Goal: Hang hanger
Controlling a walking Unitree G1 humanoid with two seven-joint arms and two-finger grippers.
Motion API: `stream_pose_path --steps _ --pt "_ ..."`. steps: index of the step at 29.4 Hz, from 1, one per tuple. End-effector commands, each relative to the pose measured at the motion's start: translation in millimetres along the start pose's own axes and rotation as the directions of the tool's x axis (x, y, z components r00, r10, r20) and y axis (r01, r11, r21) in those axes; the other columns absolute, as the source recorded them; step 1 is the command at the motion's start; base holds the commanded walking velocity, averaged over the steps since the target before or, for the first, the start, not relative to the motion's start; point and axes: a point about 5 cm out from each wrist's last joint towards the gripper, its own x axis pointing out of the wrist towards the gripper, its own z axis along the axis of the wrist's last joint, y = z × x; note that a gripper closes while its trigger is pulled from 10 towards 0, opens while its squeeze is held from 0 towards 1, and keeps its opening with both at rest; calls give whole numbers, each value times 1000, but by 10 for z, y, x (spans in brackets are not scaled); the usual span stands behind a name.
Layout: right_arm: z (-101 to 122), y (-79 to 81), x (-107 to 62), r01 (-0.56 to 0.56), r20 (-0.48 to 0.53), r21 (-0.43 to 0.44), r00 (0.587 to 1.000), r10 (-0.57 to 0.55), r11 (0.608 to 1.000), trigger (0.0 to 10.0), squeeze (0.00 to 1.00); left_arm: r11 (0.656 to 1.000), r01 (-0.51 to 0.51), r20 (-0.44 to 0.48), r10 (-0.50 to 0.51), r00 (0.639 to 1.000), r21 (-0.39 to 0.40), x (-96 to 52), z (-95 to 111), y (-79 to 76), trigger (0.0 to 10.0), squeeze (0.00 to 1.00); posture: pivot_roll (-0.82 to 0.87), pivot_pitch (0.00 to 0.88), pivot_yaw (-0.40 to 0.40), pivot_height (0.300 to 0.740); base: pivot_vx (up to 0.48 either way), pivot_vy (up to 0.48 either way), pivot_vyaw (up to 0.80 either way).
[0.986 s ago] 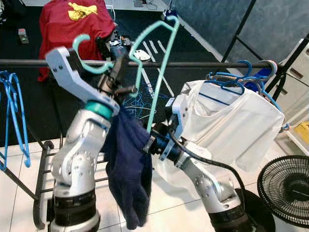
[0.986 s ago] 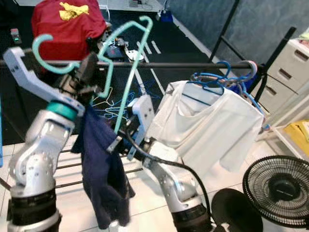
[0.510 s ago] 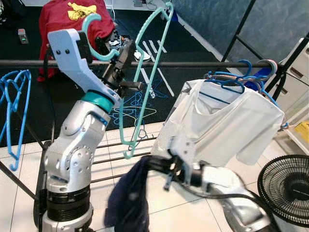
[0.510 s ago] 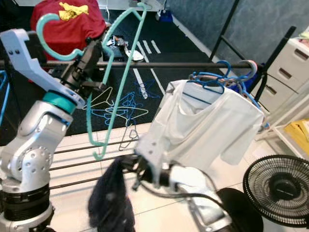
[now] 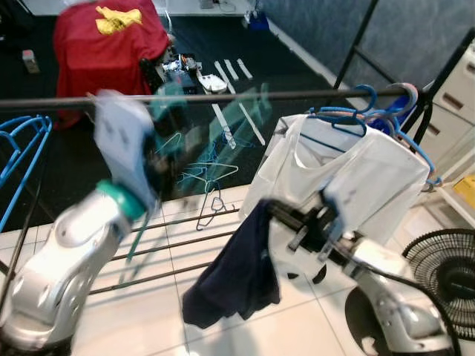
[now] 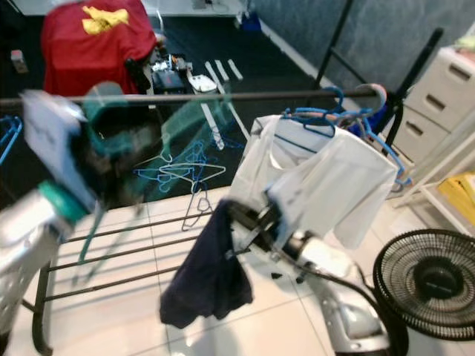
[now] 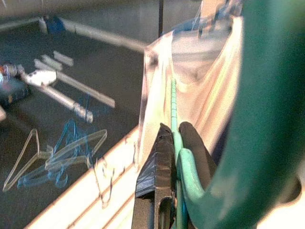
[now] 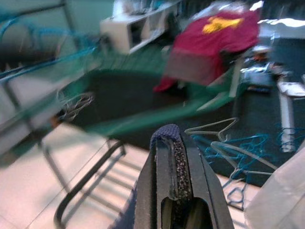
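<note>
Since half a second ago the left hand (image 7: 172, 191) has dropped from above the rail (image 5: 223, 96) to below it, blurred, its fingers closed on the green hanger (image 7: 257, 114). The right hand (image 8: 171, 167) has carried the dark blue garment (image 5: 234, 274) over beside the white shirt (image 5: 356, 178), fingers pinched shut on the cloth. Beyond lie blue hangers (image 5: 197, 167) on the floor and a red shirt (image 5: 104, 37); a fan (image 5: 445, 285) stands at the near right.

Teal hanger (image 7: 178, 157), navy garment (image 5: 234, 271), white shirt (image 5: 371, 174), red cloth (image 5: 107, 37).
</note>
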Motion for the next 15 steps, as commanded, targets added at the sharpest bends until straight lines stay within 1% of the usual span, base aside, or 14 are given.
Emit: stream_pose_path --steps 1,2,3,5,6,7,8,9,10,13,14,15 --pt "35 -15 -4 17 28 17 999 -17 1000 0 0 999 26 3 -26 1000 18 0 29 -37 10000 0 28 78 25 740 0 0 0" --pt "35 -15 -4 17 28 17 999 -17 1000 0 0 999 26 3 -26 1000 18 0 29 -37 10000 0 28 78 25 740 0 0 0" --pt "62 -35 16 40 42 21 998 -41 999 0 0 999 37 -35 -36 999 17 -14 -51 -43 10000 0 27 80 21 740 0 0 0" --pt "62 -35 16 40 42 21 998 -41 999 0 0 999 37 -35 -36 999 17 -14 -51 -43 10000 0 27 80 21 740 0 0 0" --pt "67 -40 28 45 40 16 998 -46 999 0 0 1000 5 -83 -3 997 18 18 -160 -28 10000 0 29 83 18 740 0 0 0" --pt "67 -40 28 45 40 16 998 -46 999 0 0 1000 5 -83 -3 997 18 18 -160 -28 10000 0 29 83 18 740 0 0 0" --pt "65 -37 34 46 35 10 998 -46 999 0 0 998 -63 -112 66 991 32 90 -238 16 10000 0 28 84 18 740 0 0 0" --pt "65 -37 34 46 35 10 998 -46 999 0 0 998 -63 -112 66 991 32 90 -238 16 10000 0 28 84 18 740 0 0 0" --pt "62 -20 46 41 31 7 999 -41 999 0 0 981 -192 -122 192 974 18 216 -277 125 10000 0 17 84 17 740 0 0 0" --pt "62 -20 46 41 31 7 999 -41 999 0 0 981 -192 -122 192 974 18 216 -277 125 10000 0 17 84 17 740 0 0 0" --pt "56 22 66 28 29 13 999 -29 1000 0 0 934 -358 -131 356 925 8 383 -293 294 10000 0 6 85 12 740 0 0 0" --pt "50 62 85 16 27 18 999 -17 1000 0 0 878 -478 -134 473 871 -9 497 -277 432 10000 0 -4 84 13 740 0 0 0"
